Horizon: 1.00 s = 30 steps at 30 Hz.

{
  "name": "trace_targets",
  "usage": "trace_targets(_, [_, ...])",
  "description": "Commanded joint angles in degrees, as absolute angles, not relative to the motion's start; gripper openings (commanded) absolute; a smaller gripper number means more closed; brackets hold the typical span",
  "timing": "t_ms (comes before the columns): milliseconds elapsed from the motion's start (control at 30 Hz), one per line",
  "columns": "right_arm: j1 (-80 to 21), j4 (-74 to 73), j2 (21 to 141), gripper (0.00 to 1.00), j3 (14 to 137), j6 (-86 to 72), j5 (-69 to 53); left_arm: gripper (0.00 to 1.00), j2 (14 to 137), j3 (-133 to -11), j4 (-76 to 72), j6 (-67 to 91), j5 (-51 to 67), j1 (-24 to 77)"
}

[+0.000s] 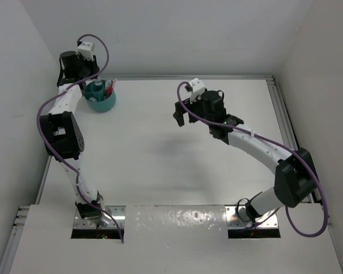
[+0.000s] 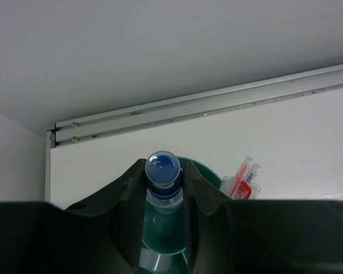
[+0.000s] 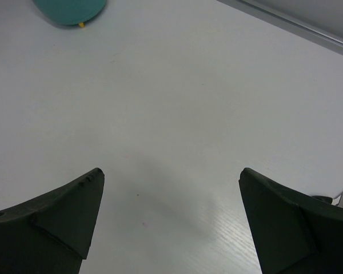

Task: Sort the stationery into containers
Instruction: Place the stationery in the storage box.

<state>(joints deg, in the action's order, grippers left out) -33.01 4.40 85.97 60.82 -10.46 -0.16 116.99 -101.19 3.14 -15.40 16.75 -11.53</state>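
My left gripper (image 2: 163, 171) is shut on the small blue-capped bottle (image 2: 163, 168), gripping it just below the cap. It holds the bottle directly over the round teal organiser (image 2: 210, 173). Red and blue pens (image 2: 243, 176) stand upright in a compartment on the organiser's right side. In the top view the organiser (image 1: 100, 101) sits at the far left of the table with the left gripper (image 1: 93, 84) above it and the pens (image 1: 110, 88) poking out; the bottle is partly hidden there. My right gripper (image 1: 183, 112) hangs open and empty over mid-table (image 3: 171, 174).
A metal rail (image 2: 217, 105) runs along the table's far edge just behind the organiser. The side wall is close on the left. In the right wrist view the organiser (image 3: 68, 8) shows at the top left, and the same rail (image 1: 283, 114) crosses the top right corner.
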Motion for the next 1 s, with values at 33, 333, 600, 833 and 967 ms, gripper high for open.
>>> trace_targets(33, [-32.8,6.0,83.9,0.99,62.2,-9.8,1.0,0.00,114.5,-99.4,4.6,-16.1,15.2,-12.7])
trace_targets(333, [-32.8,6.1,83.7,0.99,62.2,-9.6,0.8,0.00,112.2,-97.8,8.7,-16.2,15.7,-13.5])
trace_targets(600, [-32.8,6.1,82.5,0.99,61.0,-9.8,1.0,0.20,112.4,-94.1,4.9,-16.1,17.9,-13.5])
trace_targets(833, [-33.3,2.3,80.2,0.99,61.1,-11.7,4.6,0.62,112.1,-94.7,4.5,-15.2,15.4,-13.5])
trace_targets(967, [-33.3,0.3,79.6,0.99,59.6,-12.9,9.7,0.67,110.7,-97.0,6.6,-13.8,16.5,-13.7])
